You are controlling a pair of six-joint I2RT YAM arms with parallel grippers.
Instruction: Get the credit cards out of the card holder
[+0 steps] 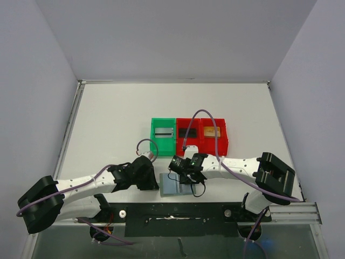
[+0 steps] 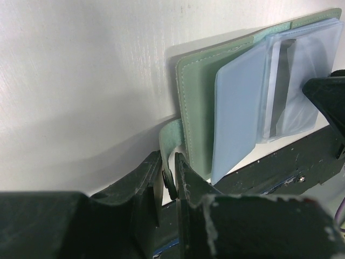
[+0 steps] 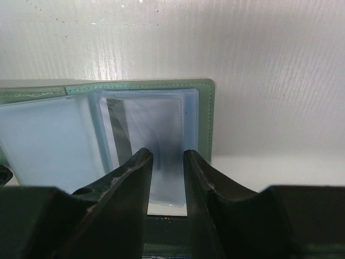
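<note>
The grey-green card holder (image 1: pixel 173 186) lies open near the table's front edge, its pale blue inner panels facing up. My left gripper (image 2: pixel 168 162) is shut on the holder's green snap strap (image 2: pixel 168 141) at the left cover (image 2: pixel 195 108). My right gripper (image 3: pixel 166 156) hovers over the right panel (image 3: pixel 156 121) with its fingers slightly apart, and nothing is visibly pinched between them. A pale credit card sits in that clear pocket, and its lower edge (image 3: pixel 167 207) is inside too. In the top view the two grippers, left (image 1: pixel 155 181) and right (image 1: pixel 187 174), flank the holder.
Behind the holder stands a row of three small bins: a green one (image 1: pixel 163 142), a red one (image 1: pixel 188 142) and another red one (image 1: pixel 214 142), each with a flat item inside. A black strip (image 1: pixel 178 216) runs along the front edge just below the holder.
</note>
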